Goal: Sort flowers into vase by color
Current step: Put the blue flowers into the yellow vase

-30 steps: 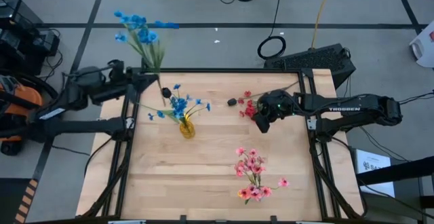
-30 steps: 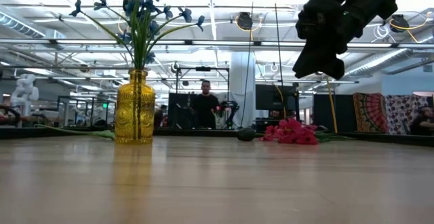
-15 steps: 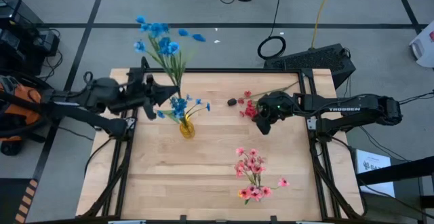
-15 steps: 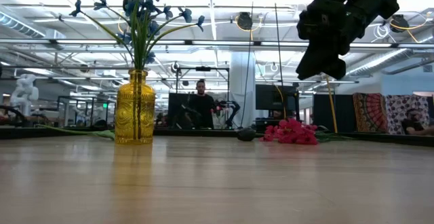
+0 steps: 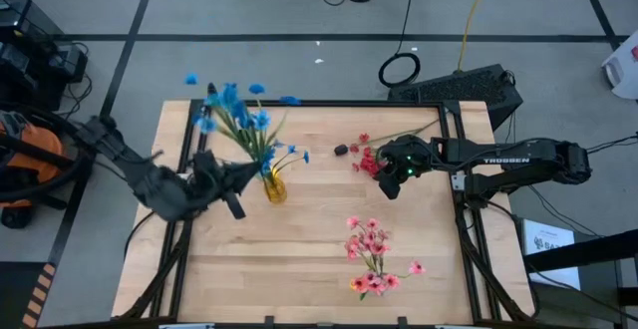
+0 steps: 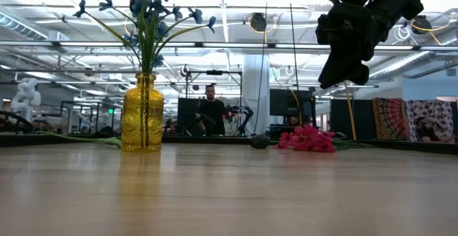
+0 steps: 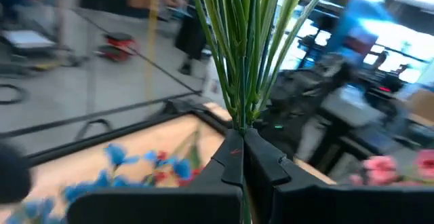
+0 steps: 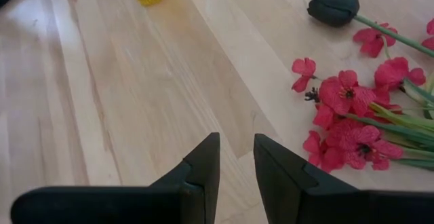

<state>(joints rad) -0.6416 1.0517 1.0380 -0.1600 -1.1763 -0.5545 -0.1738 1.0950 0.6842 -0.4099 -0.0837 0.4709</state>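
Left tool [image 7: 243,146] has swung its blue flowers [image 5: 239,120] vaseward, unseen low.

The only legible text is the white word "TROSSEN" on the right arm [image 5: 508,160], printed along its dark forearm link at the right of the high view, about mid-height. A white sheet [image 5: 546,239] lying on the floor at the lower right of that view carries dark print, but it is too small to read. Nothing can be read in the low view or in either wrist view.
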